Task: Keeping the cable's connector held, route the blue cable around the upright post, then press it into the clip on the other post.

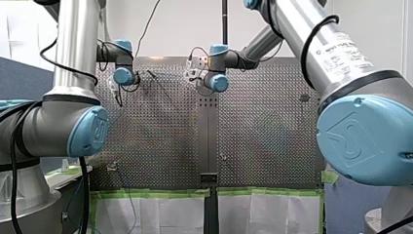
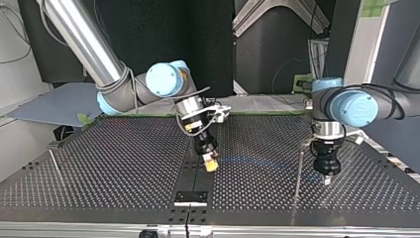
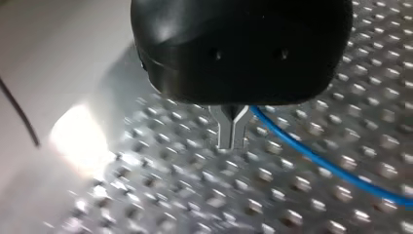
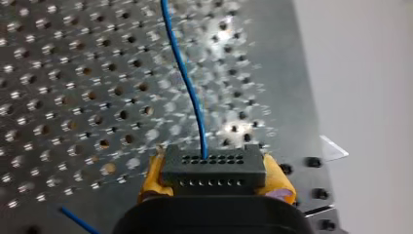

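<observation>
Huge blue-capped arm joints [image 1: 363, 136] up front, perforated metal counter [image 2: 124, 163] beyond, pale wall [image 1: 185, 24] behind. Right gripper [image 2: 211, 162] fingers clenched on the black connector [image 4: 214, 168], blue cable [image 4: 187, 83] trailing out. Left gripper [image 3: 231, 131] fingers pinched closed down at the counter, cable just beside.

white wall [image 1: 185, 29] | perforated table [image 1: 263, 136] | green tape [image 1: 146, 193] | dark panels [image 2: 208, 39]

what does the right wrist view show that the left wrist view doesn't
Only the right wrist view: the black connector held between the yellow pads of my right gripper. Only the left wrist view: my left gripper, shut, with the blue cable passing beside it. Both: that cable over the perforated table.
</observation>
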Motion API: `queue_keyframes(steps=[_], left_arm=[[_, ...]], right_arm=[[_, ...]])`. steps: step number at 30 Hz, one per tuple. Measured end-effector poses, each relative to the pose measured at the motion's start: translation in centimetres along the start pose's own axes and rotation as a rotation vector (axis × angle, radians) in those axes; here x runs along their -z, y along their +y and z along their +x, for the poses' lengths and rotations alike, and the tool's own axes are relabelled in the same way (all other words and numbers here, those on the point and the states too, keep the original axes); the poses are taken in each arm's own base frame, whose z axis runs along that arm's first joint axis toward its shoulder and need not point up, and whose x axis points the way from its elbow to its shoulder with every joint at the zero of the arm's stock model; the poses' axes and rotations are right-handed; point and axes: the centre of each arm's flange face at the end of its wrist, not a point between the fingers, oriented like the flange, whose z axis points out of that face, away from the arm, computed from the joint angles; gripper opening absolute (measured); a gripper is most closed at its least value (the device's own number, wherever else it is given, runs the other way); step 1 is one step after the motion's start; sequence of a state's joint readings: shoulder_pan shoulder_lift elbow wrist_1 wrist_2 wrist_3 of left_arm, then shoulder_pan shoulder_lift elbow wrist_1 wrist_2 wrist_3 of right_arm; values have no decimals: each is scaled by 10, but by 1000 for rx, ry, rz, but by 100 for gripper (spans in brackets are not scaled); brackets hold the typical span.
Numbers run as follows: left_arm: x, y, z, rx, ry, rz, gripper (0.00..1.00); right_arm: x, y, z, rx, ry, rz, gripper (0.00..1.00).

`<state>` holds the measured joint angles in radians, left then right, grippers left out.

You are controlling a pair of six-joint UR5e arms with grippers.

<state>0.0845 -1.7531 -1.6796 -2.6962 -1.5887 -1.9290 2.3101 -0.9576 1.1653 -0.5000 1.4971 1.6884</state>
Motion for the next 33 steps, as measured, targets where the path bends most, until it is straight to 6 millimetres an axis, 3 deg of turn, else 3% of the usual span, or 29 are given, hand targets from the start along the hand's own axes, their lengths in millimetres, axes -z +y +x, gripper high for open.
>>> queue_keyframes(steps=[6, 12, 14, 18, 20, 21, 23, 24, 26, 29, 33], left_arm=[[-4, 6, 19, 1, 30, -17, 0], [-5, 6, 38, 4, 67, -10, 12], [-5, 4, 40, 5, 71, -8, 23], [-3, 1, 43, 4, 76, -14, 30], [-2, -1, 45, 5, 80, -15, 40], [-1, -2, 45, 6, 85, -12, 40], [0, -5, 47, 12, 95, -8, 64], [1, -6, 48, 18, 102, -5, 64], [3, -8, 49, 31, 110, 1, 84], [4, -11, 51, 57, 120, 10, 91], [4, -14, 54, 93, 136, 32, 93]], right_arm=[[2, 4, -22, 20, -31, -19, 0], [6, 3, -55, 21, -77, -21, 0], [8, 2, -67, 21, -98, -21, 0], [13, 1, -91, 19, -139, -21, 0], [15, -1, -100, 19, -154, -21, 0], [16, -1, -105, 18, -163, -22, 0], [18, -1, -113, 18, -173, -25, 0], [19, -1, -117, 18, -180, -27, 0], [20, -1, -124, 17, -190, -30, 0], [23, 1, -133, 16, -205, -39, 0], [30, 5, -144, 15, -224, -61, 0]])
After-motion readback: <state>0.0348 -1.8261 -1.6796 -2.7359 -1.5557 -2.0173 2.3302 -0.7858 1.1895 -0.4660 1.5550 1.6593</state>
